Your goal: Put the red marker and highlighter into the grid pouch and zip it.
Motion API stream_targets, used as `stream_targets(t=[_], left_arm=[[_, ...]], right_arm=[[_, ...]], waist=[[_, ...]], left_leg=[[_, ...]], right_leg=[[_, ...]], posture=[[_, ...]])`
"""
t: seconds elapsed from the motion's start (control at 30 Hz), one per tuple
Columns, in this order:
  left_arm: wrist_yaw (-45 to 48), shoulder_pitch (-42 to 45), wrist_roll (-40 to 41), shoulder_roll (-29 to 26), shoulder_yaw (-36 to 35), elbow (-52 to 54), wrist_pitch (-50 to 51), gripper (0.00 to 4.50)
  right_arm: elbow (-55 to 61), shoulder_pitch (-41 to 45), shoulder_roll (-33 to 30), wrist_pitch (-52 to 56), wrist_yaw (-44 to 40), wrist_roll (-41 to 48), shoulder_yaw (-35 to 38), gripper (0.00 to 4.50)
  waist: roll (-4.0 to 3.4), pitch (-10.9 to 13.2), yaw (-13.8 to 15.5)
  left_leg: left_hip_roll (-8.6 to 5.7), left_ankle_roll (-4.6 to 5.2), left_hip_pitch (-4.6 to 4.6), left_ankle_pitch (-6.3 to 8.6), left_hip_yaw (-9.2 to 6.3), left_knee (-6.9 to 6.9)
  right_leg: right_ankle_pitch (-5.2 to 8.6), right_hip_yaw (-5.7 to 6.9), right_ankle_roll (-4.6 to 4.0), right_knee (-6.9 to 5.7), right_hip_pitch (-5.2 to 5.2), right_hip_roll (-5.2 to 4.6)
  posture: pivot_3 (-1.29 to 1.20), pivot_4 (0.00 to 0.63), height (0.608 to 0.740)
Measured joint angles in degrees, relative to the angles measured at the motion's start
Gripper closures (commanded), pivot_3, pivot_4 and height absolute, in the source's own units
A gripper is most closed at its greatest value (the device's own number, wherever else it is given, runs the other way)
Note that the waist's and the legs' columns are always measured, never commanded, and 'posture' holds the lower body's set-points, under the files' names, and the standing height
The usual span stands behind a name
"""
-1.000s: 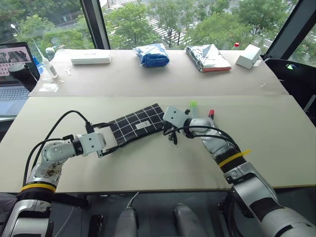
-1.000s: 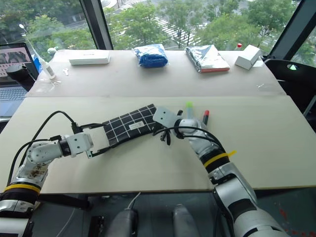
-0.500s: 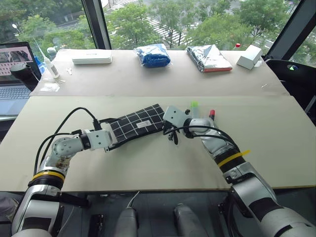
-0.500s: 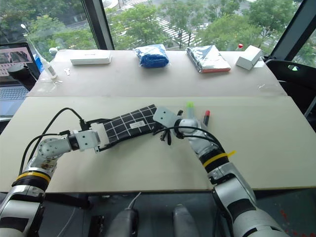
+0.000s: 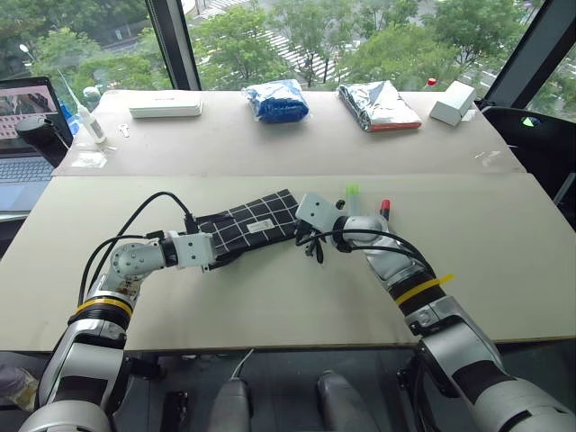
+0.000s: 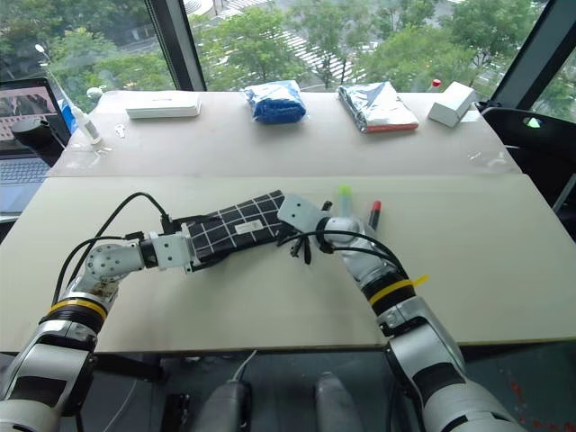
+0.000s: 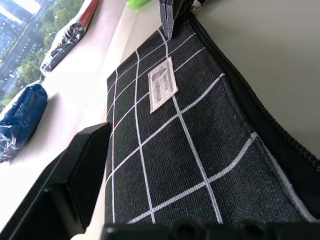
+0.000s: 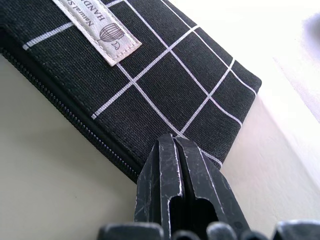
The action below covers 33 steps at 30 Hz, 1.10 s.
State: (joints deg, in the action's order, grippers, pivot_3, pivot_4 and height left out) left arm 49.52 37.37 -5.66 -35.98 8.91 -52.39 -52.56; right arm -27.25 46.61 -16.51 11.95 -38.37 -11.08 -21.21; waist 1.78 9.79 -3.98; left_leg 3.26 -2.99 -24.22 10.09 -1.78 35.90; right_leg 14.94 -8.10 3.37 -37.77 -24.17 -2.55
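Okay, looking down at the pale surface [image 5: 270, 306]: grid pouch [image 5: 247, 227] lying flat near the middle, slanted, white label [image 7: 162, 90] facing up and zipper [image 7: 280, 140] running along the near edge, zipped shut as far as visible. Left hand [image 5: 214, 253] parked at the pouch's left end, jaws apart with that end of the pouch sitting between them, one black finger [image 7: 80, 165] right beside the fabric edge; can't tell whether actually pressing on it. Right hand [image 8: 174, 141] over at the opposite end, both fingers squeezed together, tips touching the pouch's edge by the zipper; can't tell whether pinching any fabric or just resting there. Black wrist strap [image 5: 311, 248] dangling just below that hand. Highlighter [image 5: 352, 192] and red marker [image 5: 385, 208] both outside the pouch, lying on the surface just behind the right wrist, close together but not touching, green cap and red cap pointing away toward the window. So nothing packed yet. Further back along the far side, well apart from all this: flat white case [image 5: 166, 109], blue plastic bag [image 5: 277, 99], silver foil bag [image 5: 378, 105] and a small white box [image 5: 453, 102], roughly in a row. Laptop [image 5: 22, 135] off past the left edge, with a small squeeze bottle [image 5: 87, 121] standing near it.
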Motion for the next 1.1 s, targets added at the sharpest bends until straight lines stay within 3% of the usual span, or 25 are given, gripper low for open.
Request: stream_targets(t=[0.2, 0.27, 0.43, 0.57, 0.9, 1.1], left_arm=[[1.42, 0.00, 0.58, 1.61, 0.18, -0.42, -1.37, 3.82], [1.83, 0.04, 1.43, 1.81, 0.06, -0.10, -1.82, 4.41], [3.88, -0.20, 2.75, 1.89, 0.04, 0.25, -1.45, 4.41], [4.88, -0.81, 3.87, 1.87, -0.32, 2.30, 4.70, 4.50], [6.12, -9.35, 11.87, 1.95, -5.27, 14.00, 21.70, 4.50], [5.25, -16.12, 19.34, 3.65, -8.27, 28.04, 35.87, 4.50]], right_arm=[[-0.04, 0.00, -0.24, 0.01, -0.08, -0.02, 0.11, 4.50], [-0.05, 0.00, -0.25, 0.01, -0.14, -0.02, 0.11, 4.50], [-0.05, 0.00, -0.33, -0.01, -0.38, 0.01, 0.13, 4.50], [-0.52, 0.00, 1.17, 2.34, -1.40, 3.20, 3.43, 3.45], [4.75, 0.81, 3.09, 20.81, -8.69, 23.56, 18.50, 0.03], [10.28, 5.53, -2.40, 24.91, -8.82, 26.82, 21.79, 0.03]], waist=[[0.00, 0.00, 0.07], [0.00, 0.00, 0.05], [0.00, 0.00, 0.05], [0.00, 0.00, -0.01], [-0.02, 0.01, -0.23], [-0.01, 0.01, 0.07]], left_leg=[[-0.01, 0.00, -0.02, 0.00, 0.00, 0.02], [-0.01, 0.00, 0.00, 0.00, 0.00, 0.02], [-0.02, 0.00, -0.01, 0.00, -0.01, 0.02], [-0.02, 0.00, 0.00, 0.00, -0.02, 0.02], [-0.01, 0.00, -0.05, 0.00, -0.06, 0.01], [-0.01, 0.00, -0.03, 0.00, -0.15, 0.04]], right_leg=[[0.00, 0.00, 0.00, 0.00, 0.01, -0.01], [0.00, 0.00, 0.00, 0.00, 0.02, -0.01], [0.00, 0.00, 0.00, 0.00, 0.02, -0.01], [0.00, 0.00, 0.00, -0.02, 0.02, -0.01], [0.01, 0.01, 0.01, -0.19, -0.07, 0.00], [0.03, 0.08, 0.02, -0.16, 0.01, 0.00]], posture=[[0.00, 0.150, 0.740], [0.00, 0.150, 0.740], [0.00, 0.150, 0.740], [0.00, 0.150, 0.740], [0.00, 0.150, 0.740], [0.00, 0.150, 0.740]])
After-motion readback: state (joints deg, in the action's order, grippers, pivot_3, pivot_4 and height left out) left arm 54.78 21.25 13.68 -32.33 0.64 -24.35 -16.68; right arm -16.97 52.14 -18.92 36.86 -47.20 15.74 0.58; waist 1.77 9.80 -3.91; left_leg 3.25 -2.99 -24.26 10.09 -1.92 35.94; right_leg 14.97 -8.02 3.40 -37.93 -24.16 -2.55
